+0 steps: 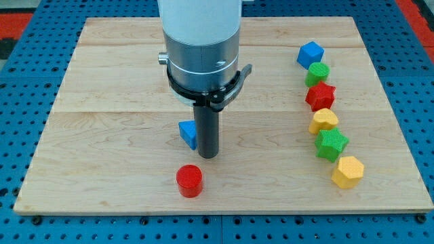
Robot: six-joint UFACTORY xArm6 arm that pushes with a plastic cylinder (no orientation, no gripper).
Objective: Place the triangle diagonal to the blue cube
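Note:
A blue triangle (188,133) lies near the middle of the wooden board (102,102), partly hidden by my rod. My tip (207,155) rests on the board right against the triangle's right side. The blue cube (310,53) sits at the view's upper right, at the top of a column of blocks, far from the triangle and my tip.
Below the blue cube a column runs down: green cylinder (317,72), red star (320,96), yellow heart (324,121), green star-like block (331,144), yellow hexagon (348,171). A red cylinder (189,181) stands below the triangle. Blue pegboard surrounds the board.

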